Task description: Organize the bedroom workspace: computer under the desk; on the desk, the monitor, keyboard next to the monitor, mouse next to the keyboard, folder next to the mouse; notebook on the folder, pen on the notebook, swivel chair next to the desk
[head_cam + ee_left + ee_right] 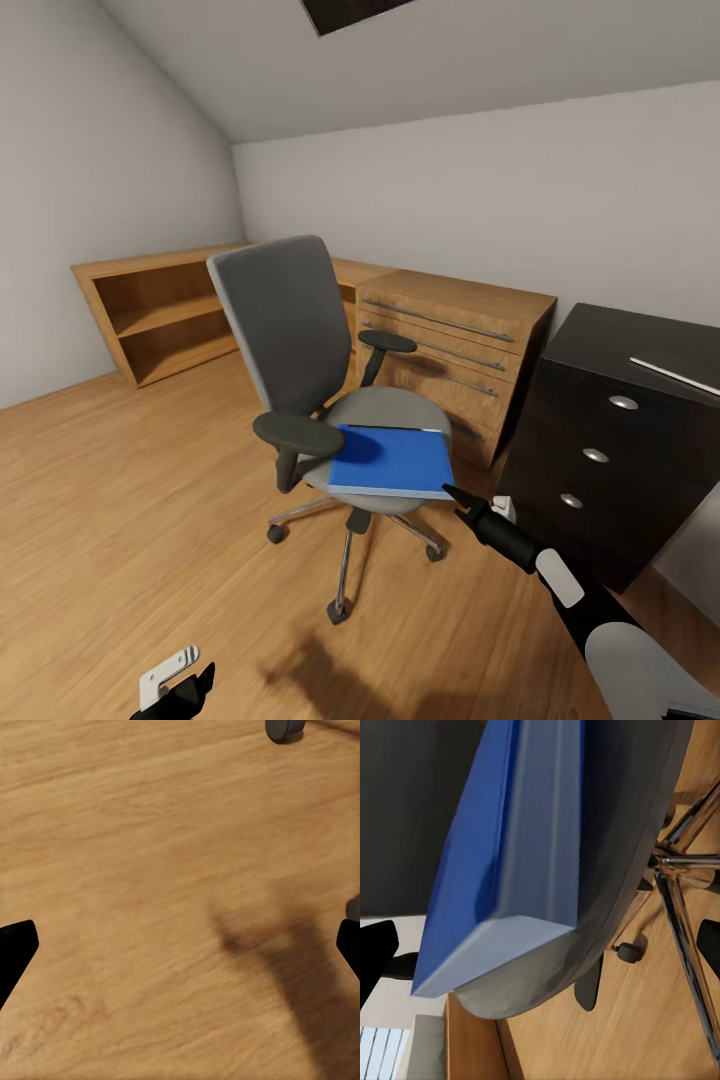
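The right gripper, jaws apart, sits seemingly just short of the blue folder's near corner on the swivel chair.

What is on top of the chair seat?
A blue folder lies flat on the swivel chair seat. The seat part under it is covered, so anything there can't be seen.

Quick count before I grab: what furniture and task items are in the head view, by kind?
Swivel chair: 1
Blue folder, on the chair seat: 1
Black drawer cabinet with three round knobs: 1
Wooden drawer unit: 1
Wooden open shelf: 1
Total: 5
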Tool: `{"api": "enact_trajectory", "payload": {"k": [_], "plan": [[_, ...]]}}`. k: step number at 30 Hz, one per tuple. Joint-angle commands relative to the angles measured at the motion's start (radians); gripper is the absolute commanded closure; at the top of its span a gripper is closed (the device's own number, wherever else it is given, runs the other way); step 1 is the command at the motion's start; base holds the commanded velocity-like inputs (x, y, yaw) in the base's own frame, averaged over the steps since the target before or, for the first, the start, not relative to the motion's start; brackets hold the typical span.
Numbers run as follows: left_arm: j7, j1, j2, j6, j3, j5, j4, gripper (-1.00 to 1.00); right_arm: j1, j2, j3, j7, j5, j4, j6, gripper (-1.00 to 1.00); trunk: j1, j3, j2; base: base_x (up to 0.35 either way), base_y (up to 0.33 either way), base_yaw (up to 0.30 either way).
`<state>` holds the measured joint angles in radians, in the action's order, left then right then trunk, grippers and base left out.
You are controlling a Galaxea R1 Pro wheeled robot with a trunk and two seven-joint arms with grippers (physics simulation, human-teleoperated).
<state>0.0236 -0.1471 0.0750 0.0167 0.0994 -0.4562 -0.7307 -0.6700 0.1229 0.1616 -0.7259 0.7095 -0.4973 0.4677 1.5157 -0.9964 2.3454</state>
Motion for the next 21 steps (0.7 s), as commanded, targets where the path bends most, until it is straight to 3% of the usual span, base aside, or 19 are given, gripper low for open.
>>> {"api": "enact_trajectory", "payload": {"k": [1,21], "plan": [[0.002,0.000,0.000,0.002,-0.001,-0.010,-0.001,-1.00,0.000,0.000,0.003,-0.001,0.005,0.000,0.008,-1.00,0.000,-0.001,0.000,0.000,0.007,0.000],[0.002,0.000,0.002,0.002,-0.001,-0.010,-0.001,-1.00,-0.001,0.000,0.004,-0.001,0.005,0.000,0.008,-1.00,0.000,-0.001,0.000,0.041,0.043,0.000]]}}
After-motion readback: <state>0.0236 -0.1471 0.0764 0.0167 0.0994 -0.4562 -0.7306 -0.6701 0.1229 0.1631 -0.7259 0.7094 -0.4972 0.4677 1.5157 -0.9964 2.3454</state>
